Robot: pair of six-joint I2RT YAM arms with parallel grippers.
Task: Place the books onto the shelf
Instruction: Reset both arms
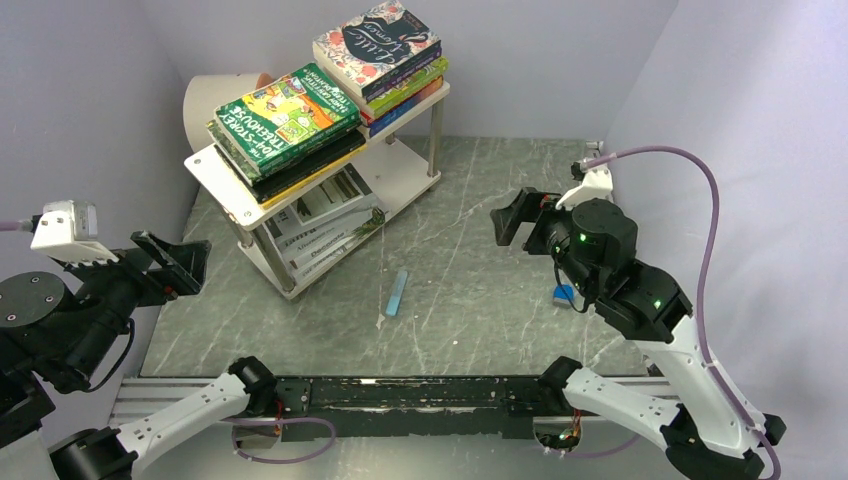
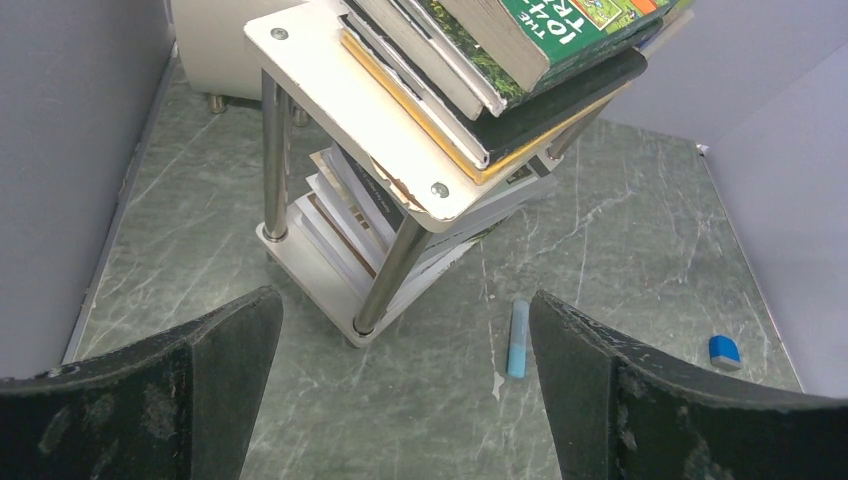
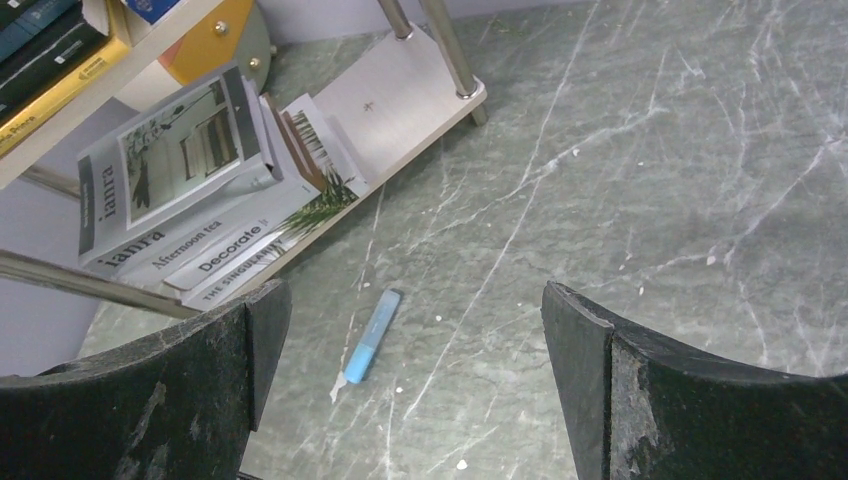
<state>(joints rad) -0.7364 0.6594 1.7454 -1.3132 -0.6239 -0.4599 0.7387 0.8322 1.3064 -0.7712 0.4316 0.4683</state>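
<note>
On shelf (image 1: 208,168), both tiers — bks (image 1: 288,118) in piles

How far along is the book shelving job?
Looks done: two book stacks sit on the shelf's top board, more books on the lower one. In hand: nothing, left gripper and right gripper open. Left: apparently nothing; only a blue bar and blue block lie on the table.

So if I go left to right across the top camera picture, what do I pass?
left gripper → green Treehouse book → light blue bar → right gripper → small blue block
</note>
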